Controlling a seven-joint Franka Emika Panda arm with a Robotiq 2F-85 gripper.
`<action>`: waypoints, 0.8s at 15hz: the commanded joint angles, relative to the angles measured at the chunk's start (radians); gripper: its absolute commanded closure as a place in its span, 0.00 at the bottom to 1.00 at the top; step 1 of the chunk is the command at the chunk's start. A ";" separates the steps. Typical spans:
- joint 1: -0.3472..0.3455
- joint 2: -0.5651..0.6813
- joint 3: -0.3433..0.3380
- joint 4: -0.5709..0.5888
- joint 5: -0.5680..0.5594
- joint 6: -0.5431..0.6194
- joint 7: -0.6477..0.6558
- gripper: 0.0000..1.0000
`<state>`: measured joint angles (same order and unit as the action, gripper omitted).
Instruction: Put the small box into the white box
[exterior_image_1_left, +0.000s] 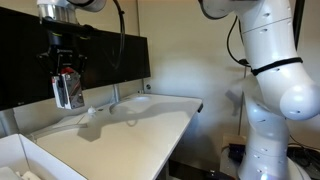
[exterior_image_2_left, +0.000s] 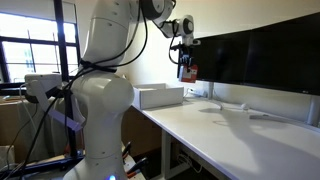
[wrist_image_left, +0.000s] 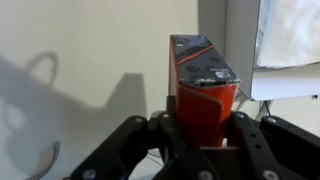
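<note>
Pretty bright and soft all over, daylight through the window (exterior_image_2_left: 28, 50) in an exterior view. Soft grey shadows on the tabletop (wrist_image_left: 100, 40) left of the fingers (wrist_image_left: 125, 148). Blurry right at the fingers, washed-out white up and right of them.

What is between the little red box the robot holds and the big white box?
White tabletop with a white cable on it, seen in an exterior view: the small box hangs in the gripper above it, apart from the white box.
</note>
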<state>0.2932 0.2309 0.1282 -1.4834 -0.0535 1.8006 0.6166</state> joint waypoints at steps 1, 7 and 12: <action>-0.018 -0.002 -0.014 0.012 -0.018 -0.024 0.024 0.86; -0.023 -0.009 -0.040 -0.005 -0.042 -0.035 0.073 0.88; -0.027 0.004 -0.036 0.006 -0.028 -0.021 0.046 0.63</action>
<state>0.2788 0.2327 0.0773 -1.4822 -0.0778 1.7836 0.6599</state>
